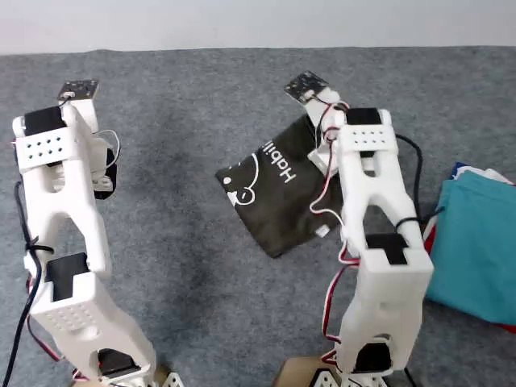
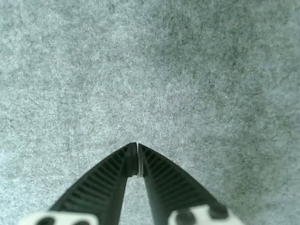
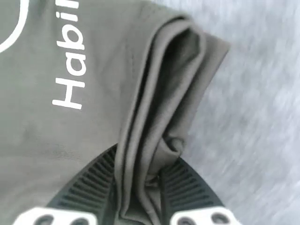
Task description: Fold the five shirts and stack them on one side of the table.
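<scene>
A folded dark shirt (image 1: 270,197) with white print lies on the grey felt table near the middle. My right gripper (image 1: 322,149) is at its far right corner. In the right wrist view that gripper (image 3: 140,180) is shut on the shirt's layered folded edge (image 3: 159,117), with cloth bunched between the fingers (image 3: 91,187). A teal shirt (image 1: 476,242) tops a pile at the right edge, with red, white and blue cloth (image 1: 463,171) showing beneath it. My left gripper (image 2: 137,149) is shut on nothing, just above bare felt at the far left (image 1: 103,173).
The grey felt table (image 1: 185,121) runs to a pale wall at the back. Both arms' white bodies (image 1: 64,242) rise from the front edge. Open felt lies between the left arm and the dark shirt.
</scene>
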